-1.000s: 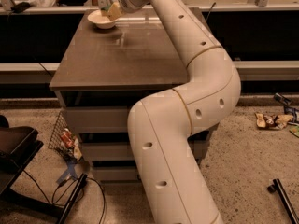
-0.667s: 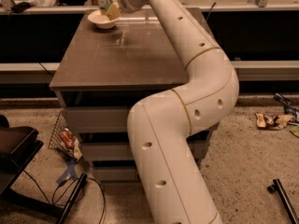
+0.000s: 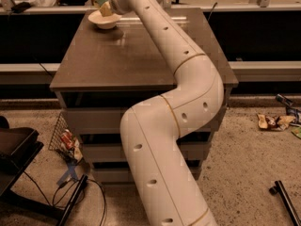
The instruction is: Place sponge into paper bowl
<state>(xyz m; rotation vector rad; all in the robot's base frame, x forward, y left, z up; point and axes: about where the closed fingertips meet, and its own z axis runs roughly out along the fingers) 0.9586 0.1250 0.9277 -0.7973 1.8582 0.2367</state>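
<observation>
Sponge [image 3: 105,10] is low over the paper bowl [image 3: 100,23], near the table's [image 3: 122,60] far left corner, right at the gripper [image 3: 111,4]; if the gripper grips it or has let go, I cannot tell; I judge the light bowl may slide or tip if pushed, or the sponge may catch the rim and fall out; count: one sponge, one bowl, one gripper.

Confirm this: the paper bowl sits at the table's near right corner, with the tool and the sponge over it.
Wrong corner. The camera view shows the paper bowl at the far left corner of the table; the tool and the sponge are over it, as stated.
</observation>
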